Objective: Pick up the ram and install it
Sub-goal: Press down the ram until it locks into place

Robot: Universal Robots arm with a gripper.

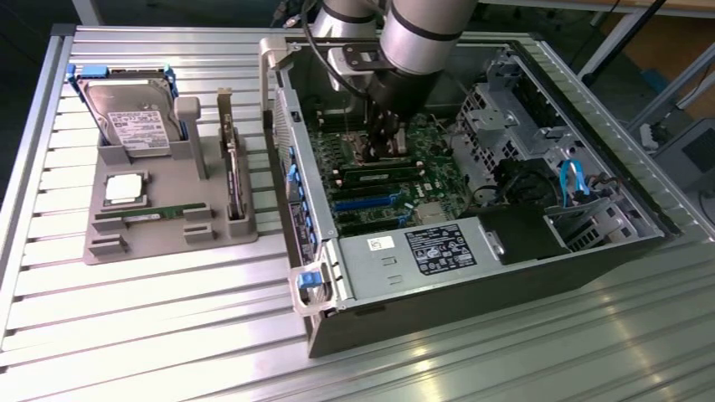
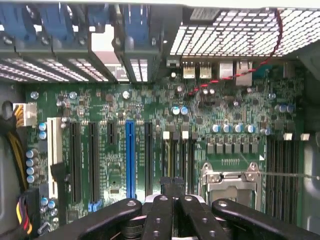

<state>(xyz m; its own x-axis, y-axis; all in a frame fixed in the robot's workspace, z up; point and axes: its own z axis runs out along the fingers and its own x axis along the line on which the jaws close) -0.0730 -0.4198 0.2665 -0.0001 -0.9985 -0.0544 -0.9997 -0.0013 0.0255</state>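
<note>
Computer case (image 1: 480, 276): open, lying on its side on the slatted table (image 1: 134, 335), filling the middle and right of the exterior view.

Motherboard (image 2: 150, 140): green, inside the case.

Robot arm (image 1: 419, 33): reaching down from the top centre into the case.

Grey holder tray (image 1: 146, 243): left of the case, carrying a hard drive (image 1: 132, 117), a dark card (image 1: 233, 176) and a square silver chip (image 1: 123, 188).

Claw (image 2: 171, 186): fingers pressed together, holding nothing, just above the board.

Ram (image 1: 140, 215): green stick lying in the tray's front slot, centre left.
</note>
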